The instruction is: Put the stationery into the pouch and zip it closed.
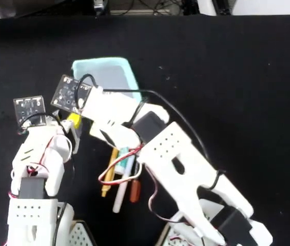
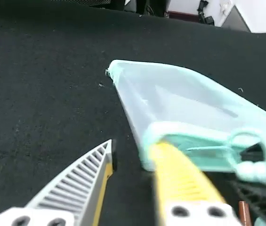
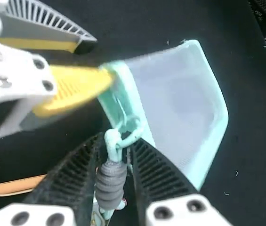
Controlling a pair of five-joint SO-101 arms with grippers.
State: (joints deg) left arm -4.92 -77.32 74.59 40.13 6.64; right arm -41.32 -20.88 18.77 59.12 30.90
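Right now my right gripper is pinched almost closed on the zipper pull. Its grey wrapped cord sits between my two black fingers, and its mint loop lies just past their tips. My left gripper is about half open and grips nothing. The yellow finger touches the near edge of the pouch, while the grey ribbed finger hangs apart over the black table.

From above, my right arm slants in from 5 o'clock toward 11 o'clock and my left arm comes up from 7 o'clock. Both meet at the pouch's 6 o'clock edge. The pouch, its near edge held up off the table by the zipper pull, is at about 11 o'clock from the table's middle.

The high view adds the pens, bundled partly under my right arm at 6 o'clock from the pouch and outside it. My right wrist view catches one tan pen beside my fingers.
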